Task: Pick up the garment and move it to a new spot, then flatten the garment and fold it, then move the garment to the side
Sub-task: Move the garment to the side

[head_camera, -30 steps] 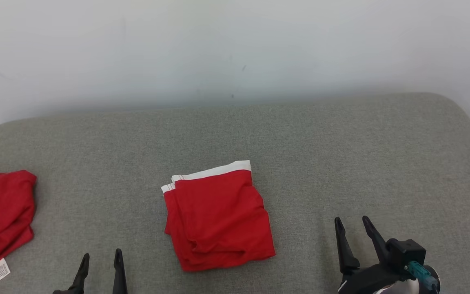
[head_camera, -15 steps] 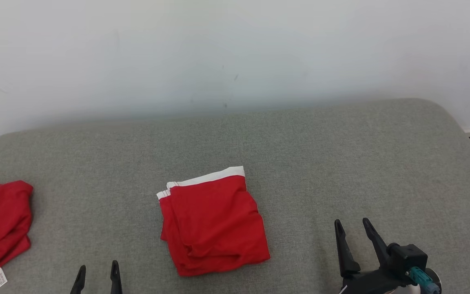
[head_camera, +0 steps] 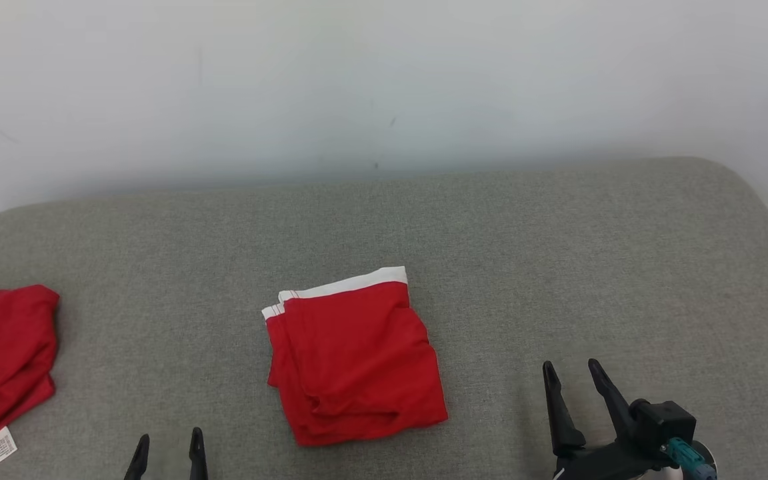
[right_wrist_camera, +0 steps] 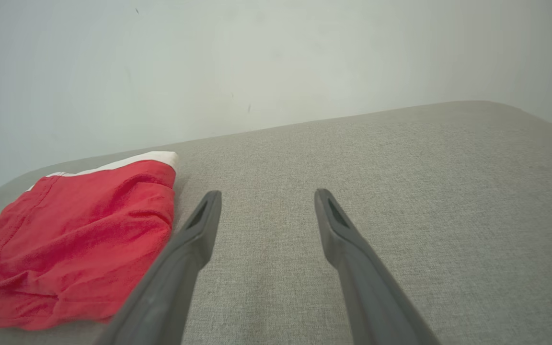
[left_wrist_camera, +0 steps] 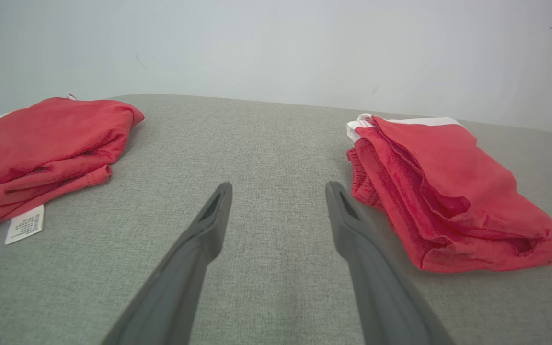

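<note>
A folded red garment (head_camera: pixel 354 357) lies centred on the grey surface (head_camera: pixel 557 253), nearly square, its white waistband facing the far wall. The left gripper (head_camera: pixel 169 437) and right gripper (head_camera: pixel 569 365) flank its near edge, fingers released, holding nothing. A second red garment (head_camera: pixel 1 353) lies far left.

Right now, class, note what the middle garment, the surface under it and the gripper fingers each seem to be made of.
Garment: soft matte knit, probably cotton; it creases and slumps.
Surface: grey woven upholstery, weave visible, edge rounded like padding.
Fingers: dark, matte, smooth, likely moulded plastic; unsure.
</note>
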